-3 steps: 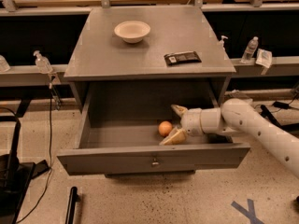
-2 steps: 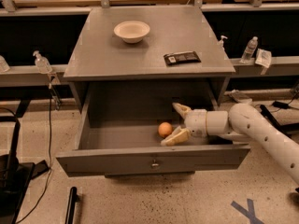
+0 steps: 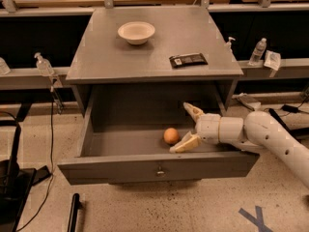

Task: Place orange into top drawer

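The orange (image 3: 171,136) is a small round fruit lying on the floor of the open top drawer (image 3: 159,170), right of its middle. The drawer is pulled far out of the grey cabinet, and a small metal knob (image 3: 159,171) sits at the centre of its front panel. My gripper (image 3: 186,128) reaches into the drawer from the right on a white arm (image 3: 270,139). It is open, with one cream finger (image 3: 193,111) behind and one finger (image 3: 185,144) in front, just right of the orange. The orange lies free, apart from the fingers.
A shallow cream bowl (image 3: 136,32) and a dark flat packet (image 3: 188,60) lie on the cabinet top (image 3: 154,47). Bottles (image 3: 257,51) stand on the shelves at left and right. Cables and a black stand (image 3: 12,178) are on the floor at left.
My gripper has drawn back slightly to the right, away from the orange. The orange stays at rest on the drawer floor.
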Controlling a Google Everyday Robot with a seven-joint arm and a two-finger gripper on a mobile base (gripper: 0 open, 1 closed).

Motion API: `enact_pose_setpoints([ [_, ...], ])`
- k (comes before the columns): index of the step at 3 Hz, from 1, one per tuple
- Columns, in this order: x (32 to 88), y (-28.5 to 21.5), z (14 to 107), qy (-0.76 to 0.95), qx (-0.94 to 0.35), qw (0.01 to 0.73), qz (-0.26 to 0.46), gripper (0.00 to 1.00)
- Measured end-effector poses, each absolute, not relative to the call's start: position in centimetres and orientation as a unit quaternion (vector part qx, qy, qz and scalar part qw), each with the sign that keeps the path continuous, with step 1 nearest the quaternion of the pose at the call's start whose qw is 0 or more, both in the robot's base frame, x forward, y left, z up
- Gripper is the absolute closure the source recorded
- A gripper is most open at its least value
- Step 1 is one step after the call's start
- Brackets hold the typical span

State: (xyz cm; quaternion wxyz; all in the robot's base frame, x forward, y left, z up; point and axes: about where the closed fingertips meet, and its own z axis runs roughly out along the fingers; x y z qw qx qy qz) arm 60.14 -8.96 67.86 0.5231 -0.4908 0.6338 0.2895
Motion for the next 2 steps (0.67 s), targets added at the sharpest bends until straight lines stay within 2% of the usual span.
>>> enact_pose_setpoints([
  [2,60.4,-10.8,72.6,0.62,-0.478,0.557,0.278,0.0],
])
